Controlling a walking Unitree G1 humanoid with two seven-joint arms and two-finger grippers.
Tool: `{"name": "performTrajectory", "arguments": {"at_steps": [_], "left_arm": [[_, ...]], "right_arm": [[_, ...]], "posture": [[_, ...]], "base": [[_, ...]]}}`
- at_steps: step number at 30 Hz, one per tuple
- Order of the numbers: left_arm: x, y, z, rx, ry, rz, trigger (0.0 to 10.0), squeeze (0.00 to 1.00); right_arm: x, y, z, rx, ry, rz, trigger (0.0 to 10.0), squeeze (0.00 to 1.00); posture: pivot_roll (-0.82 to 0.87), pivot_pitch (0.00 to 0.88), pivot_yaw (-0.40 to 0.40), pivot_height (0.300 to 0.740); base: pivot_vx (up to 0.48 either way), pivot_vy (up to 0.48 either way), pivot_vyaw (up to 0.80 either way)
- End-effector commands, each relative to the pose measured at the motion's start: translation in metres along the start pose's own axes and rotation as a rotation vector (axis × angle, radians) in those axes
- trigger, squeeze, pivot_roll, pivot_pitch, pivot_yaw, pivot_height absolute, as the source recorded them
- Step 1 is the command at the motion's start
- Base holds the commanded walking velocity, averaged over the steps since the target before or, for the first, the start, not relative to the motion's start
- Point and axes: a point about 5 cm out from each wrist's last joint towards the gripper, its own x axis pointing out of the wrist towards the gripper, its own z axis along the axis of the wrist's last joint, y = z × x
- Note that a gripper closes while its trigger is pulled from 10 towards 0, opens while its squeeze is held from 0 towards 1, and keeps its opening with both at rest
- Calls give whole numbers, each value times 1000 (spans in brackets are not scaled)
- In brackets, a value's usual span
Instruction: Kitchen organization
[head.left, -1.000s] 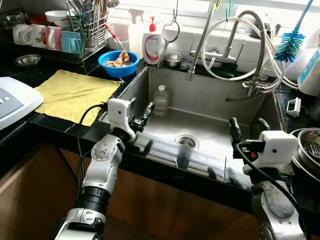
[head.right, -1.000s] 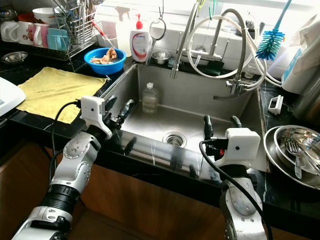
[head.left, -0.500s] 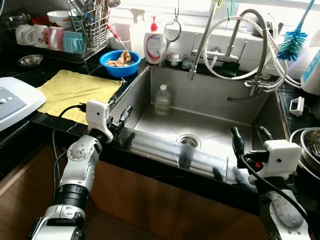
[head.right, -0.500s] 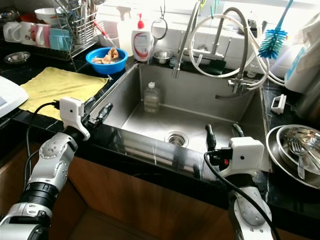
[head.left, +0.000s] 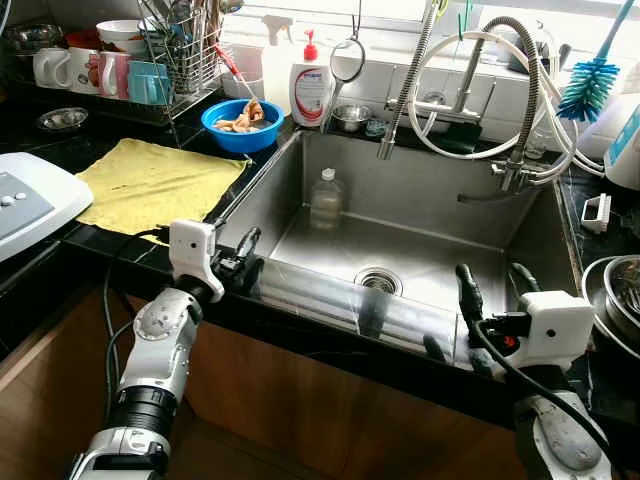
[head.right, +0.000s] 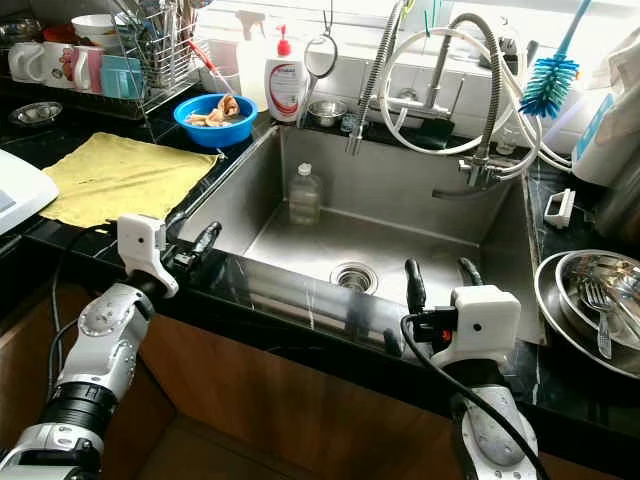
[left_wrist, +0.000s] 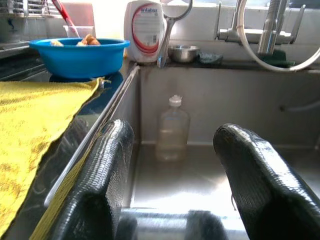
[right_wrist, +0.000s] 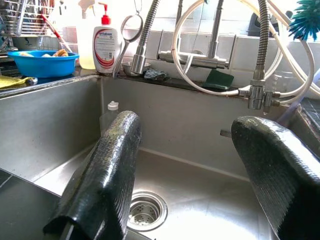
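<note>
A clear plastic bottle (head.left: 323, 198) with a white cap stands upright at the back left of the steel sink (head.left: 430, 200). My left gripper (head.left: 243, 258) hovers at the sink's front-left corner, over the black counter edge. It is open and empty, and it points toward the bottle (left_wrist: 172, 127), which stands well beyond the fingers. My right gripper (head.left: 492, 275) is above the sink's front-right rim, also open with nothing between its fingers (right_wrist: 112, 165). It looks across the basin past the drain (right_wrist: 145, 209).
A yellow cloth (head.left: 150, 185) lies on the counter left of the sink, with a blue bowl (head.left: 240, 120), soap dispenser (head.left: 310, 90) and dish rack (head.left: 170, 60) behind. Faucet hoses (head.left: 470, 90) hang over the back. A metal bowl with cutlery (head.right: 595, 300) sits at right.
My left arm has drawn back and to the left, from over the sink's left side to the counter's front edge. The right gripper has barely moved. The view shifted slightly.
</note>
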Motion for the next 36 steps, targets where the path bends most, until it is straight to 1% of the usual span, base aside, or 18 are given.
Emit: {"name": "performTrajectory", "arguments": {"at_steps": [1,2,4,8,13,17,27,36], "left_arm": [[7,-2,18,6,-76,2,10000,0],[7,-2,18,6,-76,2,10000,0],[10,-5,27,3,-122,4,10000,0],[10,-4,31,-9,-141,4,10000,0],[8,-3,27,-3,-124,8,10000,0],[9,-4,28,3,-121,6,10000,0],[10,-3,29,4,-114,7,10000,0],[12,0,29,10,-99,9,10000,0]], "right_arm": [[0,1,7,-8,-31,-1,10000,0],[0,1,7,-8,-31,-1,10000,0],[-3,3,5,-3,-25,-7,10000,0],[-5,4,4,5,-21,-12,10000,0],[-5,5,3,1,-17,-13,10000,0],[-2,4,3,-13,-8,-24,10000,0],[-1,6,2,-14,-4,-28,10000,0],[2,12,0,-13,1,-14,10000,0]], "posture": [[-40,0,-29,740],[-40,0,-29,740],[-35,0,-31,740],[-32,0,-32,740],[-30,0,-33,740],[-28,0,-32,740],[-26,0,-29,740],[-15,0,-26,740]], "base": [[0,0,0],[0,0,0],[0,0,0],[0,0,0],[0,0,0],[0,0,0],[0,0,-749],[0,0,-742]]}}
